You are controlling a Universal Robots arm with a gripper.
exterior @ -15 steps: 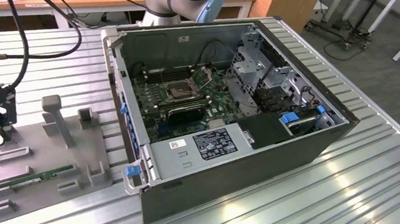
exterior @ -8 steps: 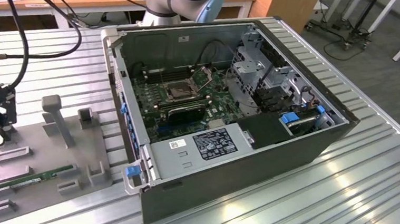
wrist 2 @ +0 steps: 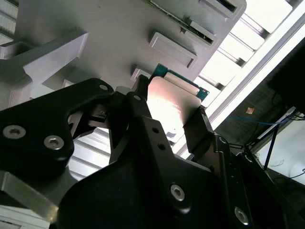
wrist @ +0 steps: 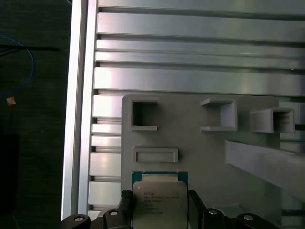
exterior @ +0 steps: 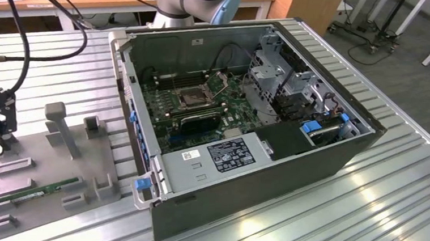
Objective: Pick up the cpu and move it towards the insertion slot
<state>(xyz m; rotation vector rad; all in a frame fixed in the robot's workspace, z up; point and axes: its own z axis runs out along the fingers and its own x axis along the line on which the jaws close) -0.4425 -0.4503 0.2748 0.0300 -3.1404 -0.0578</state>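
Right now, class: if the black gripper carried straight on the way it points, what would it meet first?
Most likely the flat grey plastic tray beneath it. The black gripper, shut on the silvery square cpu, points at that tray; the gap left is unclear.

grey posts (exterior: 59, 125) beside fingers (wrist 2: 196, 131), case (exterior: 287, 177) open-topped

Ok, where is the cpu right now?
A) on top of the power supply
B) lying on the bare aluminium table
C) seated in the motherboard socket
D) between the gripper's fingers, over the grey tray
D: both wrist views show the cpu clamped between the gripper's fingers, with the grey tray behind it.
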